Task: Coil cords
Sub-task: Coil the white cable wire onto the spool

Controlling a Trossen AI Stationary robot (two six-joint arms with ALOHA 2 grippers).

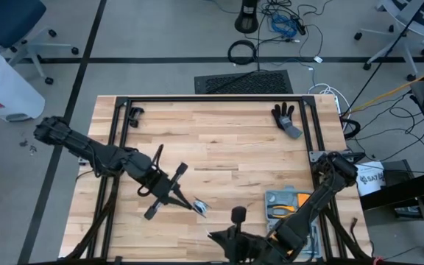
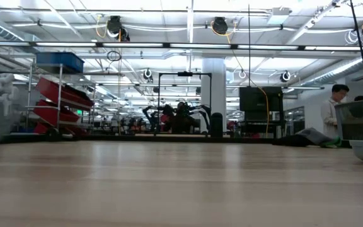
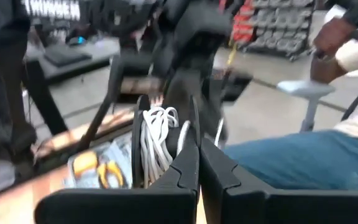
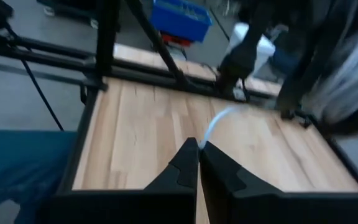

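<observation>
Both my arms are high over the near half of the table, fingers shut.

My left arm reaches in from the left edge and slants toward the near middle, its left gripper (image 1: pixel 199 207) closed with the two dark fingers (image 3: pixel 185 168) pressed together around what it holds. My right arm folds down from the right side and runs along the near edge, its right gripper (image 1: pixel 213 237) pointing left, fingers (image 4: pixel 185 165) closed tip to tip.
</observation>
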